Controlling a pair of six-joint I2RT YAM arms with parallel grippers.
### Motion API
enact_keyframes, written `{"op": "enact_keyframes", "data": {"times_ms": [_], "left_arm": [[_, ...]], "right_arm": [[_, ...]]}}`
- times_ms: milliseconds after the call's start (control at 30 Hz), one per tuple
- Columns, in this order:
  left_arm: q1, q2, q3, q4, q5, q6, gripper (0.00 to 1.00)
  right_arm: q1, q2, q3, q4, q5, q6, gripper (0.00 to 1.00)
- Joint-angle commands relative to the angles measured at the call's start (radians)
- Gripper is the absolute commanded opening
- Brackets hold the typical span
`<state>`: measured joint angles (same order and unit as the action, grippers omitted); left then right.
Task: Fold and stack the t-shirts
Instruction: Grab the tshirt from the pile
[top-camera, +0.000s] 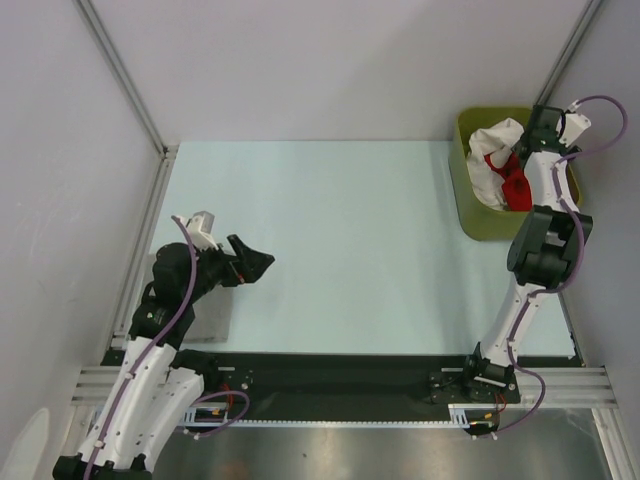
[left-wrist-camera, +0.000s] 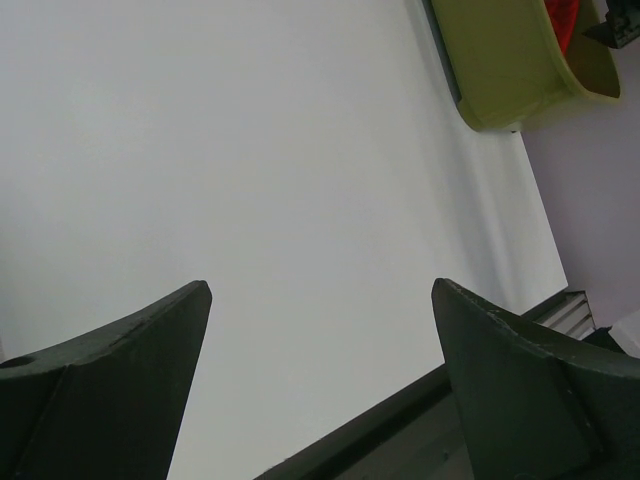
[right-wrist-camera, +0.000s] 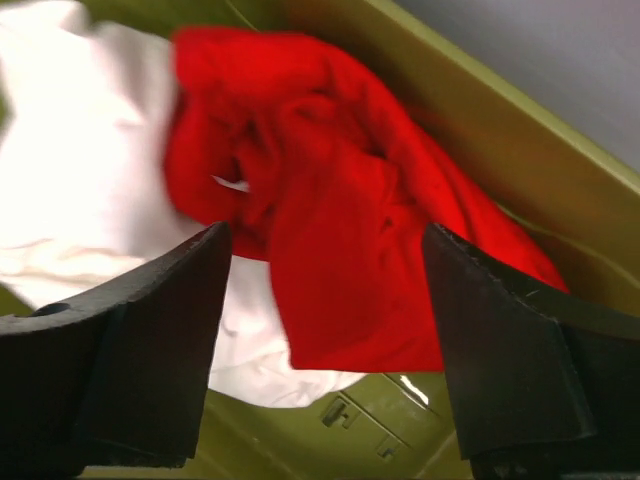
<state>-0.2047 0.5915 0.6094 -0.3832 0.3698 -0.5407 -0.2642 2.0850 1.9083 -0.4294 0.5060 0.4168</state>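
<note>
T-shirts (top-camera: 495, 148) in olive tub (top-camera: 481, 229), far-R corner, pale table (top-camera: 350, 230).

Plain red t-shirt (right-wrist-camera: 340, 230), white t-shirts (right-wrist-camera: 80, 150) — olive-green tub (top-camera: 468, 215) — pale blue-green table (top-camera: 350, 250).

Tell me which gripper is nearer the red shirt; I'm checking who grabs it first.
Right. The right gripper hangs open over the red shirt in the tub; the left gripper is open, far across the table.
</note>
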Motion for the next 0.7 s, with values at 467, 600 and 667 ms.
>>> {"op": "enact_keyframes", "data": {"times_ms": [467,600,667], "left_arm": [[0.01,0.021,0.01,-0.019,-0.011,0.044,0.98],[0.01,0.014,0.012,-0.02,-0.011,0.045,0.98],[0.01,0.013,0.013,-0.023,-0.009,0.05,0.98]], "right_arm": [[-0.024,-0.06,-0.132,0.053,-0.09,0.037,0.64],[-0.026,-0.048,-0.132,0.046,-0.089,0.043,0.62],[-0.026,-0.042,-0.13,0.058,-0.08,0.036,0.53]]}}
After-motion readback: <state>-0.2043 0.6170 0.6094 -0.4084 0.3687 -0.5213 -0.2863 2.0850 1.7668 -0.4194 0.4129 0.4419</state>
